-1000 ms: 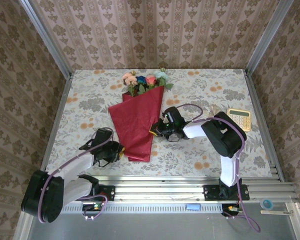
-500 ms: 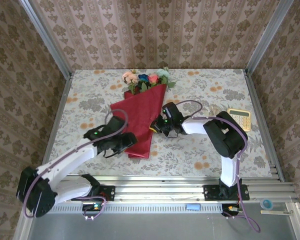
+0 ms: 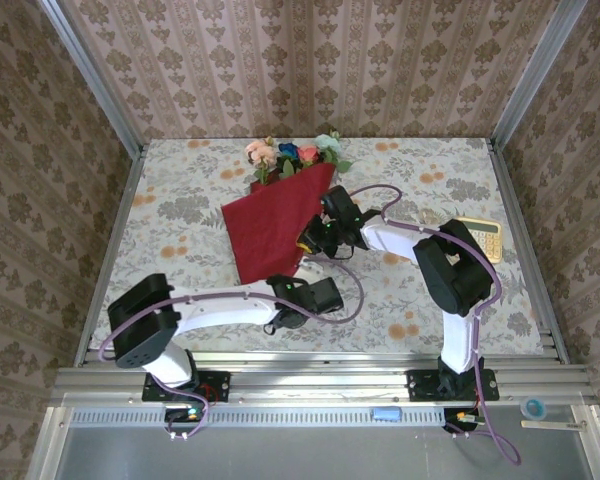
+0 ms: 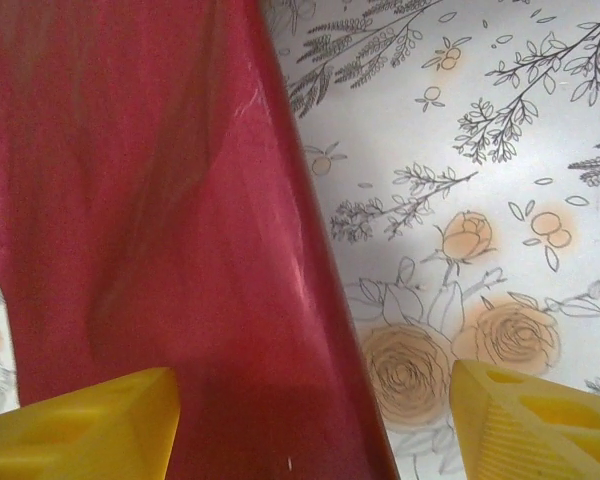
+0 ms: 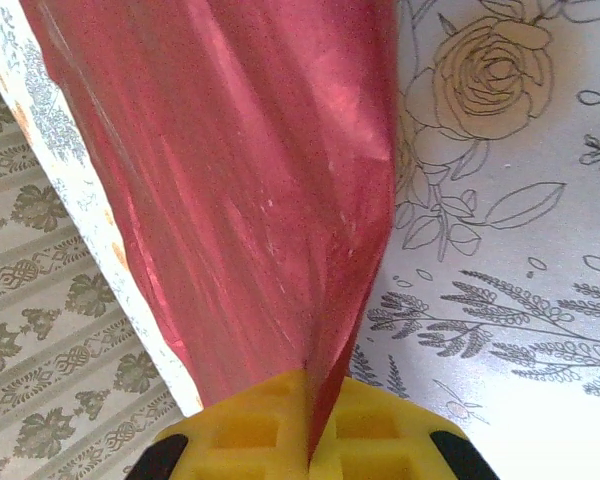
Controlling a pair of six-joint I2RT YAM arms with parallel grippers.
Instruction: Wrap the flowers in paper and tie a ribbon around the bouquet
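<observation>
**Pinching the dark red, creased wrapping paper (image 3: 273,225) in the right gripper (image 3: 316,240) while the left gripper (image 3: 315,297) gapes at its near corner**

The paper lies mid-table on the pale tablecloth (image 3: 180,210) printed with orange and grey blooms. It is folded into a rough cone that widens toward the far side. The flowers (image 3: 292,157), a small bunch of pink, red, blue and pale teal artificial blooms with green leaves, show above the cone's far rim, close to the back wall.

The right gripper sits at the paper's right edge. In the right wrist view its yellow fingers (image 5: 250,432) are pressed together with a fold of the red sheet caught between them. The paper spreads away from the pinch in gathered creases.

The left arm extends from its base across the near side of the table, and its gripper sits just beside the paper's near corner. In the left wrist view its yellow fingertips (image 4: 80,425) stand wide apart with nothing clamped. The paper's right edge runs down between them, with red sheet on the left of the gap and printed cloth on the right. Whether either tip touches the sheet cannot be told.

A beige pocket calculator (image 3: 479,238) lies on the cloth well to the right, beside the right arm's elbow.
</observation>
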